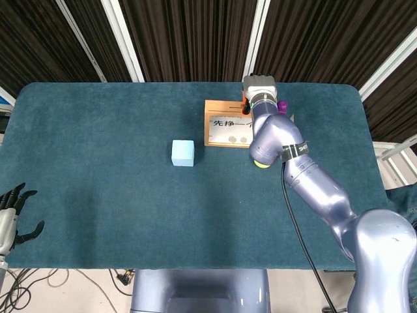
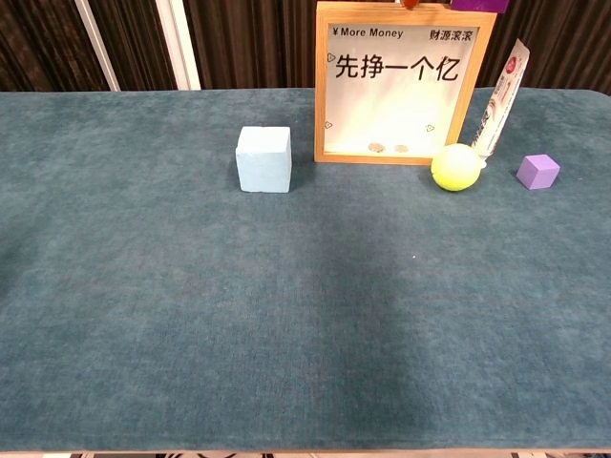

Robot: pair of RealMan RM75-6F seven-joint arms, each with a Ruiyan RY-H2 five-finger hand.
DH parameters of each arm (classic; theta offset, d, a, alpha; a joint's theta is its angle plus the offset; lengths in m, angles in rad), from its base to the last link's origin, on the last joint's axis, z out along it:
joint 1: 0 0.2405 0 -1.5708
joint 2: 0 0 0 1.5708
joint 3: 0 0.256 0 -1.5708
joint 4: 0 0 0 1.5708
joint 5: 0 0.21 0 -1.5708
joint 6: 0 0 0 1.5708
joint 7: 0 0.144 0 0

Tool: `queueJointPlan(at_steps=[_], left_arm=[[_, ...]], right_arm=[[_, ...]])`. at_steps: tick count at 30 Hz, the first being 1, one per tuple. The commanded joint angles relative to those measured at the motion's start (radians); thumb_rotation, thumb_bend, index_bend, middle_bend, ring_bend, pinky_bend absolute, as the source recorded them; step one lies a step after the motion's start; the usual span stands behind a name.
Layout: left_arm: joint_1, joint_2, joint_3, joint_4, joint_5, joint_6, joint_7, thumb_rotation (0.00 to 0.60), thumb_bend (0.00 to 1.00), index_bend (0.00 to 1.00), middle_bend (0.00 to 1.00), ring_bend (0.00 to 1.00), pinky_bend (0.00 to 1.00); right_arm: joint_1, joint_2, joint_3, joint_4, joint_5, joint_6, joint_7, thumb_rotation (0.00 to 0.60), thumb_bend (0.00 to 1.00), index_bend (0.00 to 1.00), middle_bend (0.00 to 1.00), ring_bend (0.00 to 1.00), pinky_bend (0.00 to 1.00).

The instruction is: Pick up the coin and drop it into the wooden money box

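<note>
**Coin at the slot, and I can't see it**

My right arm reaches across the desk (image 1: 98, 150) to the top of the wooden money box (image 2: 396, 86), and my right hand (image 1: 259, 87) sits over its top edge. The wrist hides the fingers, so I cannot tell whether they grasp the coin or have let it go; the coin itself shows in neither view. My left hand (image 1: 12, 218) rests off the near left corner, fingers spread, holding nothing.

The risk, as I judge it: if the coin is off the slot's line when I let go, it could skip off the rim and fall behind the box or among the yellow ball (image 2: 456, 167), tube (image 2: 501, 95) and purple cube (image 2: 537, 171) just beside it. My forearm also passes close over the ball and could nudge it.

The head view shows both arms and the box's top. The chest view shows the box's glass front with two coins already inside, the light blue block (image 2: 264, 158), and only slivers of a red and a purple thing at the top.
</note>
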Motion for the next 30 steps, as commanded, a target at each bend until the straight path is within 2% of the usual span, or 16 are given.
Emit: queueJointPlan(at_steps=[1, 30], left_arm=[[0.000, 0.000, -0.001, 0.000, 0.000, 0.001, 0.000, 0.600, 0.32, 0.20, 0.00, 0.00, 0.02], [-0.001, 0.002, -0.001, -0.007, -0.012, -0.002, 0.010, 0.600, 0.32, 0.20, 0.00, 0.00, 0.02]], right_arm=[[-0.001, -0.001, 0.010, 0.000, -0.001, 0.005, -0.008, 0.600, 0.54, 0.66, 0.02, 0.00, 0.00], [-0.016, -0.015, 0.070, 0.006, -0.030, 0.016, -0.038, 0.600, 0.54, 0.56, 0.00, 0.00, 0.00]])
